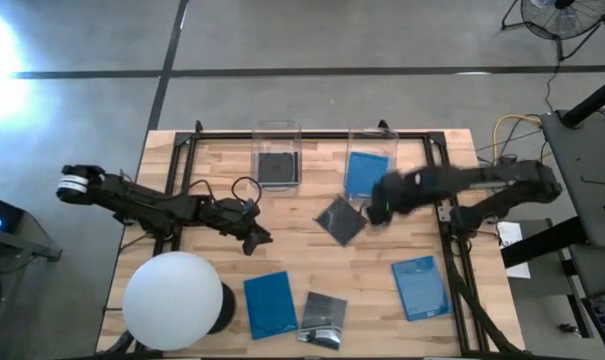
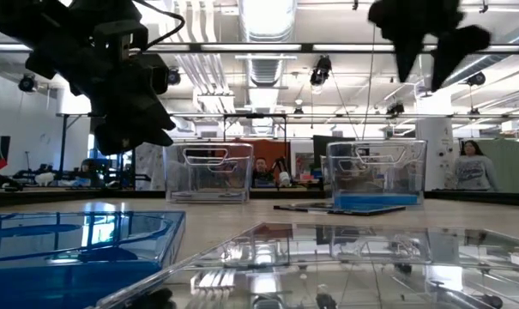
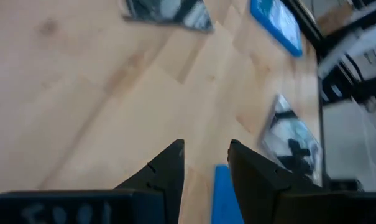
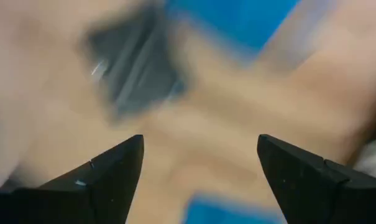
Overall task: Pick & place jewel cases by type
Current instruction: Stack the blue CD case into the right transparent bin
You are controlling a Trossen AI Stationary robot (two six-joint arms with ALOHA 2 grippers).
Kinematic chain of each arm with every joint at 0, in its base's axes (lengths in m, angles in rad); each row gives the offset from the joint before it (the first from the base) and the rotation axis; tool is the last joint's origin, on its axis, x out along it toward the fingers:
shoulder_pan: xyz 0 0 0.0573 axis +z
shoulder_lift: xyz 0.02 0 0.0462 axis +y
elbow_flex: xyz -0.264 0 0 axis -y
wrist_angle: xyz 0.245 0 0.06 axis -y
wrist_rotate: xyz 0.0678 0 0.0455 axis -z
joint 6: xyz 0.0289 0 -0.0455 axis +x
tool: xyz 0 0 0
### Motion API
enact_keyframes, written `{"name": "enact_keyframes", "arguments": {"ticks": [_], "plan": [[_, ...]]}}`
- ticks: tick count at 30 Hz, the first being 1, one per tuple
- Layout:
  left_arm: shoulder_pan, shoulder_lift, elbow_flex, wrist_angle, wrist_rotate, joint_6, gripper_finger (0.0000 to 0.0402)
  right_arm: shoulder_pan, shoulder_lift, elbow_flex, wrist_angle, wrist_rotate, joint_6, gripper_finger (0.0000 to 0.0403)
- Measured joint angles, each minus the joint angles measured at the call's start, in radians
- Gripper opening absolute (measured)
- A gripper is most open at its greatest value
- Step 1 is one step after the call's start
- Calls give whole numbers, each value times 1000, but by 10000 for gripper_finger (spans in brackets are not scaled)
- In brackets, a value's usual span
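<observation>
One dark jewel case lies (seemingly) just beside right jaws.

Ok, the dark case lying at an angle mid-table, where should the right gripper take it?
From straight above, probably. The dark case lies flat on the table, turned diamond-wise, so pinch two opposite edges with the wrist rotated to match. The right gripper is open beside it.

Table: pale wood planks, matt. Bins: clear plastic. Jewel cases: glossy plastic.
</observation>
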Motion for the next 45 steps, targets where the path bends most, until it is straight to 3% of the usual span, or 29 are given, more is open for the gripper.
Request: {"name": "enact_keyframes", "arguments": {"ticks": [3,6,9,15,21,27,31,36,40,43,45], "plan": [[-3,27,0,0,131,4,106,140,48,-108,391,-157,72,300],[-36,63,0,-3,312,17,106,236,138,-196,816,-192,126,290],[-112,99,7,-11,373,44,106,256,239,-219,1003,-197,166,281],[-259,200,53,-14,326,169,106,252,444,-139,1047,-262,97,271],[-262,280,56,73,330,293,106,241,549,-3,1048,-252,16,269],[-248,453,58,108,352,370,106,195,607,74,1046,-257,-7,265],[-193,499,50,112,198,234,105,162,632,124,1043,-242,-11,265],[-140,423,21,75,-77,24,106,160,634,156,979,-192,-14,265],[-156,255,19,16,-214,-73,106,158,634,149,861,-152,86,266],[-180,97,28,-184,-378,-120,106,159,635,114,894,-147,180,270],[-187,8,37,-345,-433,-156,106,157,635,98,981,-147,214,271]]}}
